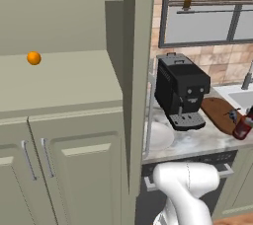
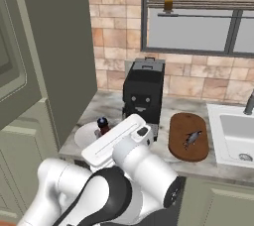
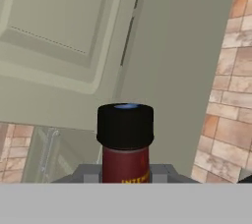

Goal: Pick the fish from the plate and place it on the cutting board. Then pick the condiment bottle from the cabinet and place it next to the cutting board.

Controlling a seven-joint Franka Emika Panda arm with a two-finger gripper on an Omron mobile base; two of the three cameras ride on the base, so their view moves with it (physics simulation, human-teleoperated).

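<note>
Dark-red slim condiment bottle (image 3: pixel 125 156), black cap, jaws clamped

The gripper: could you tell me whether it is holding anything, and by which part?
Yes: the gripper is shut on the condiment bottle, its jaws clamped on the dark-red body just below the black cap, one on each side.

Fish (image 2: pixel 192 139) on cutting board (image 2: pixel 188 150), right of coffee machine (image 2: pixel 143 92).

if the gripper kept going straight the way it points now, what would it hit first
Probably the pale sage-green cabinet door: in the hand view it spreads ahead, beyond the black cap of the small dark-red condiment bottle held in the jaws. Depth is unclear, so this is a guess.
</note>
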